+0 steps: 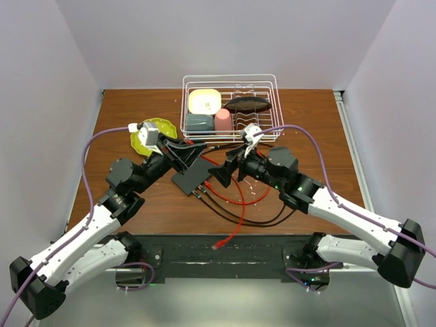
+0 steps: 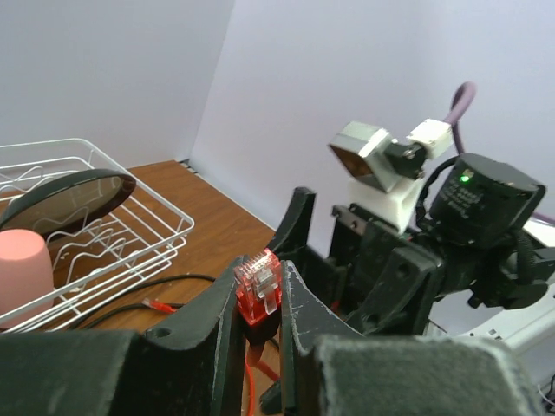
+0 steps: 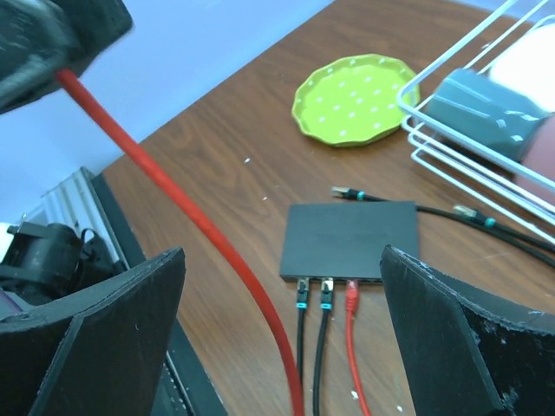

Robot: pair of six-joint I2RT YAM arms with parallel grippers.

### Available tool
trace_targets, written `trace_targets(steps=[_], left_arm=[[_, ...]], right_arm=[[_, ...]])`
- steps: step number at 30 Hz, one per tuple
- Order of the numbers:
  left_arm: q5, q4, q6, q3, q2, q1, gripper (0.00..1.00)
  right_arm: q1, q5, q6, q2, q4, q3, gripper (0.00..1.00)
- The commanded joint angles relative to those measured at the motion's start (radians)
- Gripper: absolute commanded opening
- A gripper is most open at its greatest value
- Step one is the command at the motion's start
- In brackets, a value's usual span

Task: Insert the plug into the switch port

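Note:
The switch (image 1: pixel 193 178) is a flat black box on the wooden table. In the right wrist view the switch (image 3: pixel 351 238) has two black cables and one red cable plugged into its near edge. My left gripper (image 1: pixel 185 155) hovers over the switch's far side. It is shut on a clear red plug (image 2: pixel 258 286) that stands up between the jaws. Its red cable (image 3: pixel 165 182) hangs down in front of the right wrist camera. My right gripper (image 1: pixel 228 172) is open and empty just right of the switch, with its fingers (image 3: pixel 113 321) wide apart.
A white wire rack (image 1: pixel 228 82) at the back holds a yellow dish, a grey bowl, a pink cup (image 2: pixel 26 269) and a dark oval dish (image 2: pixel 69 195). A green plate (image 1: pixel 153 135) lies at back left. Loose cables and a red plug (image 1: pixel 219 243) lie near the front edge.

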Motion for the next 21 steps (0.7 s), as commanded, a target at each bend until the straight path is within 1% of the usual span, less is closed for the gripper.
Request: trace_targets(steps=[1, 5, 9, 12, 15, 16, 17, 18, 21], left_arm=[[0.062, 0.079, -0.029, 0.021, 0.021, 0.005, 0.0], [0.082, 0.099, -0.04, 0.017, 0.041, 0.003, 0.0], [0.088, 0.064, -0.024, 0.035, 0.044, 0.005, 0.0], [0.085, 0.072, -0.024, 0.032, 0.038, 0.005, 0.0], [0.098, 0.093, -0.026, 0.022, 0.027, 0.003, 0.0], [0.105, 0.11, -0.035, 0.012, 0.02, 0.003, 0.0], [0.113, 0.15, -0.047, 0.002, 0.018, 0.003, 0.0], [0.119, 0.164, -0.05, -0.009, 0.017, 0.003, 0.0], [0.148, 0.165, -0.052, 0.003, 0.023, 0.005, 0.0]], right_arm=[[0.015, -0.073, 0.026, 0.025, 0.156, 0.056, 0.98], [0.017, -0.111, 0.04, 0.057, 0.196, 0.08, 0.97], [0.018, -0.145, 0.055, 0.073, 0.223, 0.105, 0.92], [0.02, -0.15, 0.069, 0.073, 0.244, 0.112, 0.87], [0.021, -0.157, 0.084, 0.1, 0.27, 0.12, 0.7], [0.021, -0.165, 0.086, 0.111, 0.269, 0.126, 0.5], [0.021, -0.177, 0.088, 0.122, 0.27, 0.131, 0.43], [0.02, -0.183, 0.091, 0.134, 0.27, 0.138, 0.38], [0.024, -0.203, 0.101, 0.166, 0.281, 0.145, 0.32]])
